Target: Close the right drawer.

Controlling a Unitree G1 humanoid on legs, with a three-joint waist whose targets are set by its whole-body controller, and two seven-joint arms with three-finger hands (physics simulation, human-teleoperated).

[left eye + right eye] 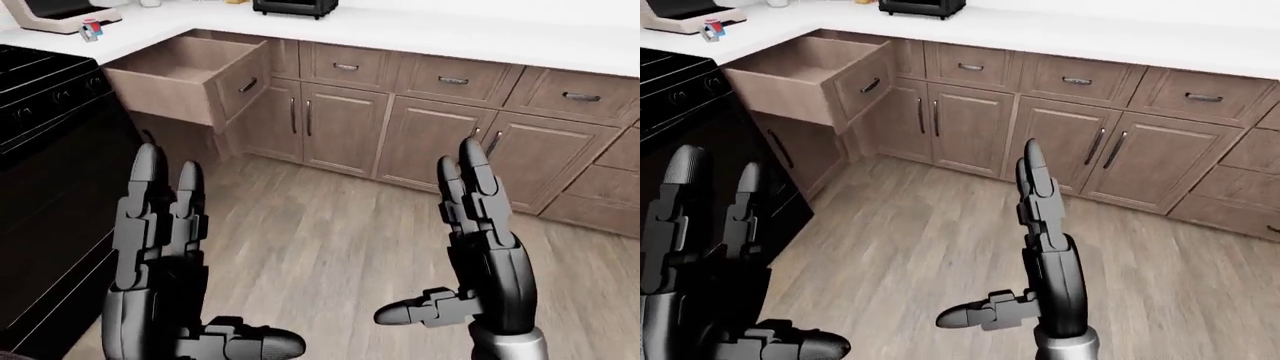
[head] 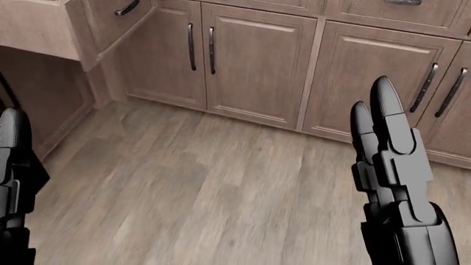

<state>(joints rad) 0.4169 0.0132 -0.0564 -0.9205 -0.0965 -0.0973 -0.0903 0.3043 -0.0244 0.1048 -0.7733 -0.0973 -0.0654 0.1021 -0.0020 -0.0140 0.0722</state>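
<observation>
Meanwhile one drawer [image 1: 190, 81] stands pulled out; left hand [image 1: 160, 247] and right hand [image 1: 480, 240] both spread, empty.

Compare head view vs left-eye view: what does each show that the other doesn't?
Only the left-eye view shows the white countertop, the black stove, the open drawer's empty inside and the row of shut drawers. Only the head view shows the cabinet doors close up. Both share the wood floor, a corner of the open drawer, and the open left hand and right hand.
</observation>
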